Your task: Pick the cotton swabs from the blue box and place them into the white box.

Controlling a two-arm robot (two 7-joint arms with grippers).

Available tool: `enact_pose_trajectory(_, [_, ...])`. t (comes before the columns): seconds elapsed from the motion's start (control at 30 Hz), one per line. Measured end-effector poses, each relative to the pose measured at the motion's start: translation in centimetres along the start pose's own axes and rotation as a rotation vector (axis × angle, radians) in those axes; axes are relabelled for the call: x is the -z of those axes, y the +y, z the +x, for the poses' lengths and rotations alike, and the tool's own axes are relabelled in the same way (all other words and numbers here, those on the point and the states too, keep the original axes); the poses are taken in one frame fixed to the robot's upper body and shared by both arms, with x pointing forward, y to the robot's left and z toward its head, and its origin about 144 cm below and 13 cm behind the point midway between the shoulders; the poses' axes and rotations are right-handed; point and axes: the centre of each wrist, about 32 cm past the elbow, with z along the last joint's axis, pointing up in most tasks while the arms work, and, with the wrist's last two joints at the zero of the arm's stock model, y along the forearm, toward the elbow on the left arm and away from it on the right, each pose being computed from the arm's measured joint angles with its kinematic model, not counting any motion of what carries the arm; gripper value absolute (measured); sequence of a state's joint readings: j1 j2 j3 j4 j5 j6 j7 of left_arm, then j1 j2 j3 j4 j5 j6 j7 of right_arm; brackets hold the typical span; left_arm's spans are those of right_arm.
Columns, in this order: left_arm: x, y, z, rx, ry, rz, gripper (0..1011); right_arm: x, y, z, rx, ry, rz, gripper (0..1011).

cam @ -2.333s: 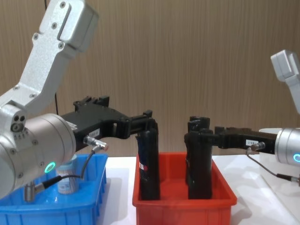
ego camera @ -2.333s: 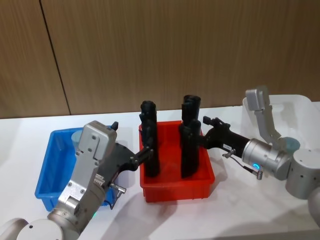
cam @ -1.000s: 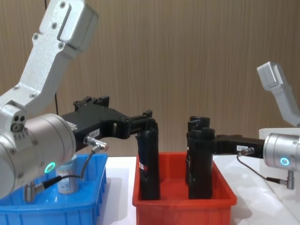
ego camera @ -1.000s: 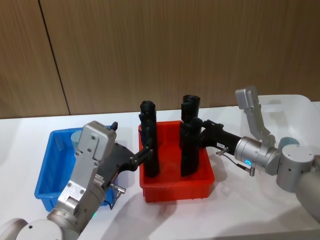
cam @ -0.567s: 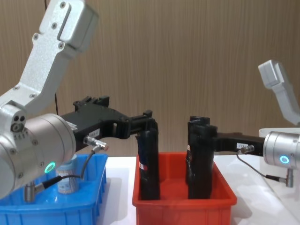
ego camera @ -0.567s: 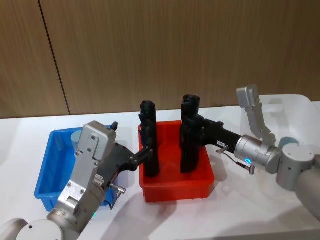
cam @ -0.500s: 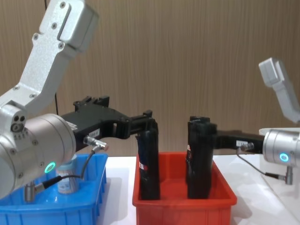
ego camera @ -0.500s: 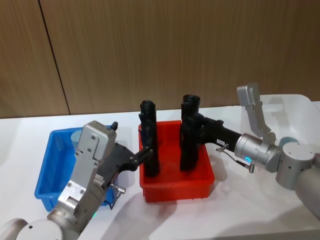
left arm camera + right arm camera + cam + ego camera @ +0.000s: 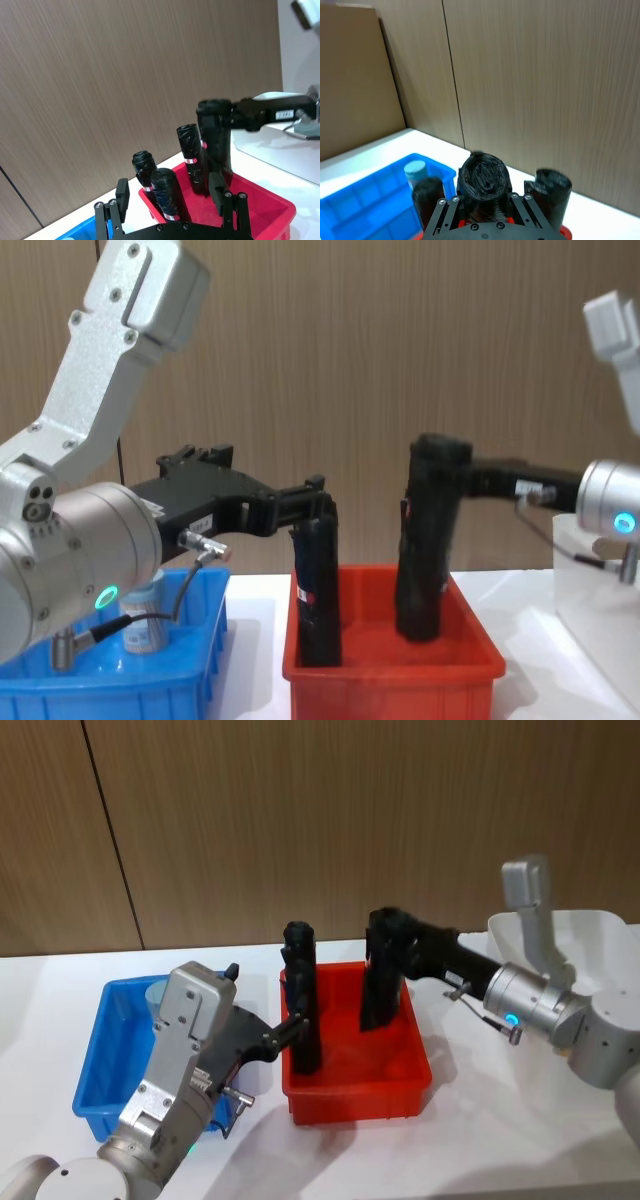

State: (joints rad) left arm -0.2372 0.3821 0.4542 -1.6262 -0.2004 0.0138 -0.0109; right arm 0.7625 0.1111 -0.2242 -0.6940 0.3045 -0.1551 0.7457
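One cotton swabs tub (image 9: 158,992) with a pale lid stands at the back of the blue box (image 9: 100,1065) on the left; it also shows in the chest view (image 9: 145,625). The white box (image 9: 600,935) is at the far right. My right gripper (image 9: 400,948) is shut on a tall black roll (image 9: 383,975), held tilted with its base raised inside the red bin (image 9: 355,1075). My left gripper (image 9: 290,1025) is open, level with the top of another black roll (image 9: 318,580) at the bin's left side, its fingers (image 9: 216,187) spread wide on either side of it.
Other black rolls (image 9: 190,155) stand upright in the red bin between the two boxes. The left arm's body hangs over the blue box's right side. A wooden wall runs behind the white table (image 9: 480,1140).
My right gripper moved in on a black roll in the red bin, shut on it and raised it, tilted. The left arm has not moved.
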Motion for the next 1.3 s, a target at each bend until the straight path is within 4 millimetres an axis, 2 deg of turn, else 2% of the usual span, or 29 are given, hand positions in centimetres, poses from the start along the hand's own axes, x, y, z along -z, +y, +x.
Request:
enact_pose_trajectory(0.23, [0.0,0.0,0.0,0.0,0.0,0.0,1004,-2.8,-1.4,-0.8,0.015,-0.038,0.056,358])
enact_pose_trajectory(0.63, [0.0,0.0,0.0,0.0,0.0,0.0,1004,-6.4,-3.9,-1.4,0.12,-0.11,0.087,359])
enact_pose_trajectory(1.03, [0.0,0.0,0.0,0.0,0.0,0.0,1004,-8.5,-6.2,-1.2,0.269,-0.185,0.076,358])
enact_pose_trajectory(1.3, [0.0,0.0,0.0,0.0,0.0,0.0,1004,-9.0,-7.5,-0.4,0.383,-0.226,0.048,358])
